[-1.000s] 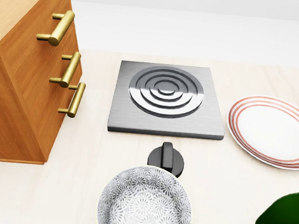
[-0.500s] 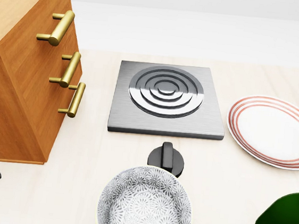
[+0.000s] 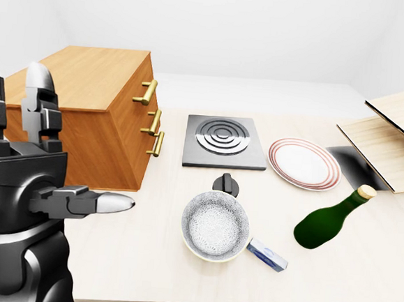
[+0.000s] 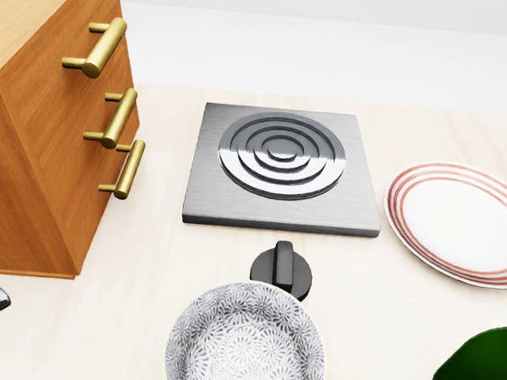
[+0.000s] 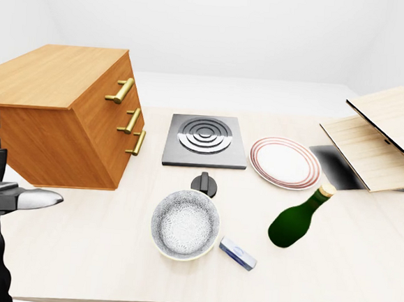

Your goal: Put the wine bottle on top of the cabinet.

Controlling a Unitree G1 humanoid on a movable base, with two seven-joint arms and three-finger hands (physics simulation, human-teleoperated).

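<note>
Left black three-finger hand point(image 3: 46, 174) of mine, fingers spread wide, holding nothing; green glass wine bottle point(image 3: 331, 218) stands on pale table point(image 3: 144, 258), well apart from orange wooden cabinet point(image 3: 93, 107).

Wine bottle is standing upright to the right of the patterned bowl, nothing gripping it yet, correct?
Yes, upright: the wine bottle stands on its base on the table, as the right-eye view shows. It is right of the patterned bowl, with no hand on it.
</note>
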